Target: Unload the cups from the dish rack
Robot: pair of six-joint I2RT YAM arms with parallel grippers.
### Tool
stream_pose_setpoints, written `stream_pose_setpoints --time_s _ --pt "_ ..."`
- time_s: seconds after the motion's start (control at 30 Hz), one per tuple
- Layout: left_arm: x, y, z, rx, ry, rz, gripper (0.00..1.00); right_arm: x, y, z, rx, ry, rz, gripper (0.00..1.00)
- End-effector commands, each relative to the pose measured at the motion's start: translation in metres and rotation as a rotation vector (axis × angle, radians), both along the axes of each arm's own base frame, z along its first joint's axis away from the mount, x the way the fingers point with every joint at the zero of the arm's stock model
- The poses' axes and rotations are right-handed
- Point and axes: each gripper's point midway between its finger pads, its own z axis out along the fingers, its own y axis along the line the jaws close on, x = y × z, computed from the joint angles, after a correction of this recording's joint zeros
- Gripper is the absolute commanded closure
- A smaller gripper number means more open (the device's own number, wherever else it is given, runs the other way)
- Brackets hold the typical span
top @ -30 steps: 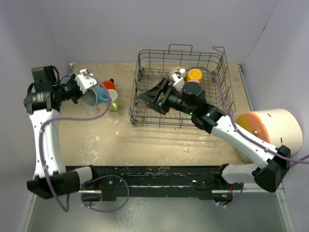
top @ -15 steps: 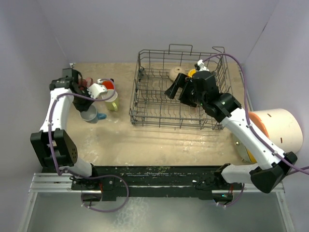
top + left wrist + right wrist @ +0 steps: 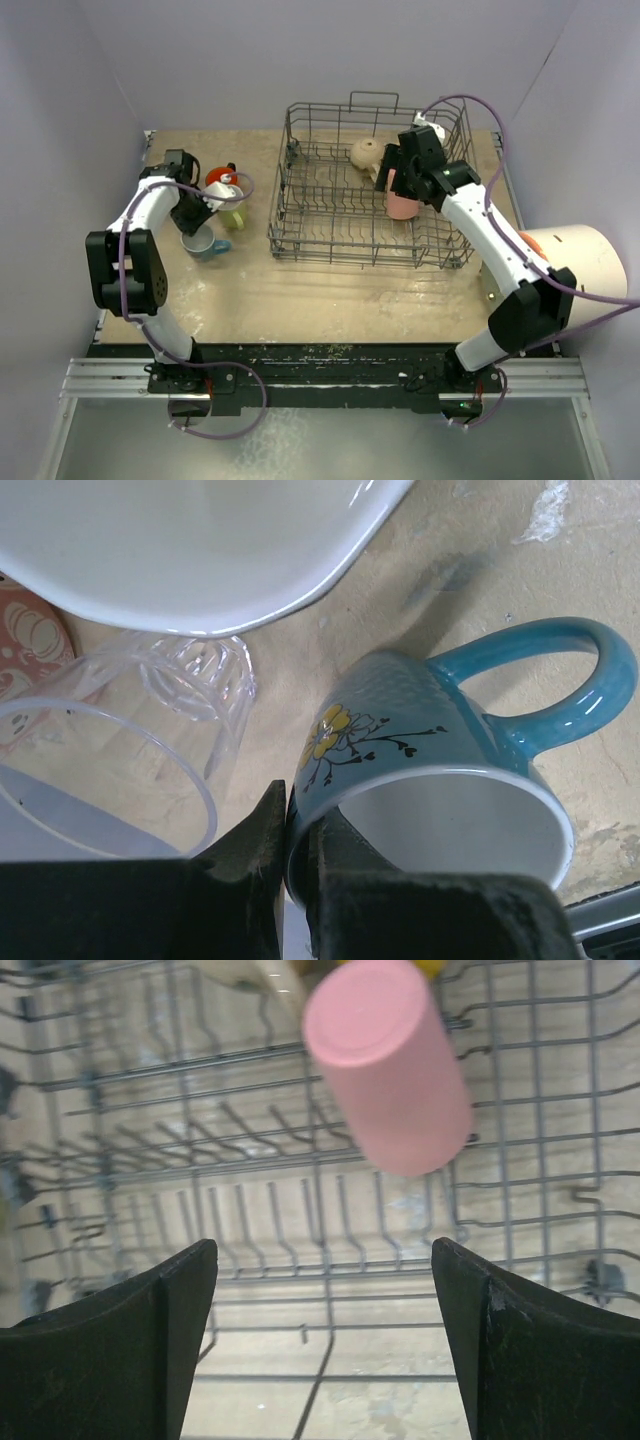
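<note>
My left gripper [image 3: 196, 214] [image 3: 297, 812] is shut on the rim of a blue flowered mug [image 3: 205, 243] [image 3: 450, 750], low at the table's left side. Beside the mug are a clear glass [image 3: 120, 740], an orange cup [image 3: 220, 177] and a pale yellow-green cup [image 3: 233, 215]. The grey wire dish rack [image 3: 300, 250] [image 3: 200, 1070] holds a pink tumbler [image 3: 402, 203] [image 3: 390, 1065], bottom up, and a beige cup [image 3: 364, 152]. My right gripper [image 3: 396, 172] [image 3: 325, 1300] hangs open above the rack, just short of the tumbler, with nothing between its fingers.
A big white cylinder with an orange end [image 3: 570, 265] lies at the table's right edge, beside my right arm. A wide white cup rim [image 3: 200, 550] fills the top of the left wrist view. The rack's tall wire walls are below my right gripper.
My left arm has carried the blue mug down to the table beside the other cups. My right arm has swung from the rack's left middle to its back right, over the pink tumbler.
</note>
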Motion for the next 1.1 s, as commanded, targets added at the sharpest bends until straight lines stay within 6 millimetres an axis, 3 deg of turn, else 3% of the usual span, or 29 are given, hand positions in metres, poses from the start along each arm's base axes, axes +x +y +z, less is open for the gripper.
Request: stream_pose_setpoints --time_s 0.0,0.17,0.3,0.4,0.43,0.47,0.5,0.8,0.9,1.07 --pt "0.015 -0.001 0.013 -0.013 -0.071 0.034 0.9 0.018 -0.031 -0.002 -0.153 -0.015 -0.063 0.09" --pt "0.014 -0.009 0.026 -0.054 -0.103 0.032 0.66 0.042 -0.043 -0.013 -0.27 0.0 -0.118 0.05" --pt "0.016 -0.015 0.055 -0.086 -0.159 0.027 0.32 0.065 -0.044 -0.015 -0.332 -0.008 -0.131 0.0" --pt "0.017 -0.018 0.081 -0.101 -0.2 0.025 0.28 0.081 -0.044 -0.016 -0.364 -0.008 -0.143 0.0" --pt "0.016 -0.019 0.091 -0.107 -0.212 0.024 0.22 0.086 -0.043 -0.018 -0.373 -0.005 -0.145 0.0" --pt "0.015 -0.021 0.101 -0.117 -0.229 0.018 0.05 0.09 -0.044 -0.023 -0.388 0.006 -0.146 0.0" --pt "0.016 -0.022 0.111 -0.121 -0.252 0.015 0.02 0.094 -0.044 -0.026 -0.4 0.009 -0.148 0.0" --pt "0.002 -0.038 0.191 -0.202 -0.409 0.0 0.01 0.105 -0.038 -0.059 -0.424 0.077 -0.125 0.07" --pt "-0.007 -0.043 0.204 -0.223 -0.439 -0.012 0.01 0.1 -0.04 -0.066 -0.432 0.094 -0.122 0.1" --pt "-0.012 -0.044 0.208 -0.229 -0.444 -0.01 0.01 0.095 -0.044 -0.064 -0.441 0.087 -0.121 0.18"
